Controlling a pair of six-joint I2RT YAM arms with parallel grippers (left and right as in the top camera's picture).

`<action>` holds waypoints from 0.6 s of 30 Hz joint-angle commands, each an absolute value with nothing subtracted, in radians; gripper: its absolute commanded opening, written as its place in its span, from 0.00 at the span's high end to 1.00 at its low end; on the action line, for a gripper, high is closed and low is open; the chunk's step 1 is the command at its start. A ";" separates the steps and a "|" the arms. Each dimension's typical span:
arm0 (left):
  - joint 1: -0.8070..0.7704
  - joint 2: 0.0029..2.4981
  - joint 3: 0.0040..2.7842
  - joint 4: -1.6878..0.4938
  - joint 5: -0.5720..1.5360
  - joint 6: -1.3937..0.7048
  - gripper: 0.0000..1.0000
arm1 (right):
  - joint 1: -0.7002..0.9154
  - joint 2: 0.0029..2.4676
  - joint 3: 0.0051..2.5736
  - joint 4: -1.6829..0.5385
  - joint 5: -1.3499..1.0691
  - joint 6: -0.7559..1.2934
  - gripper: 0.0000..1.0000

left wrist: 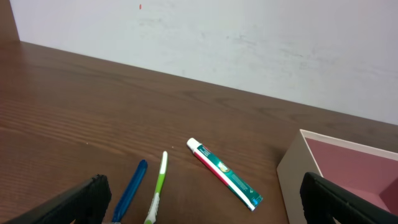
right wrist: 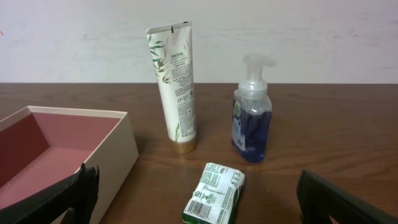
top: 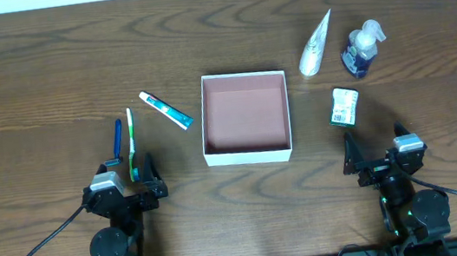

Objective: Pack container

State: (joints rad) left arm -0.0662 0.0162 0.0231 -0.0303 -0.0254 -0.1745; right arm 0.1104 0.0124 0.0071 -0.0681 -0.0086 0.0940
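The container (top: 249, 153), a square shallow box with white walls and a reddish-brown floor, sits empty at the table's middle. Left of it lie a toothpaste tube (top: 165, 109), a green toothbrush (top: 132, 140) and a blue stick-shaped item (top: 118, 137). Right of it are a white tube (top: 316, 45), a blue pump bottle (top: 361, 50) and a green-and-white soap packet (top: 345, 106). My left gripper (top: 125, 171) stands open just short of the toothbrush (left wrist: 158, 186). My right gripper (top: 377, 149) stands open just short of the soap packet (right wrist: 214, 193). Neither holds anything.
In the left wrist view the toothpaste (left wrist: 224, 174) lies diagonally, with the container's wall (left wrist: 295, 174) at the right. The right wrist view shows the white tube (right wrist: 174, 81) standing upright beside the pump bottle (right wrist: 252, 124), and the container's corner (right wrist: 118, 155) at the left.
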 commanded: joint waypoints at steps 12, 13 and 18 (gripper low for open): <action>-0.065 0.018 0.004 -0.071 -0.033 -0.154 0.02 | 0.105 0.007 0.006 0.026 -0.101 0.112 0.01; -0.065 0.018 0.004 -0.071 -0.033 -0.154 0.02 | 0.105 0.007 0.006 0.039 -0.154 0.120 0.01; -0.065 0.018 0.004 -0.071 -0.033 -0.154 0.02 | 0.105 0.042 0.072 0.000 -0.229 0.179 0.01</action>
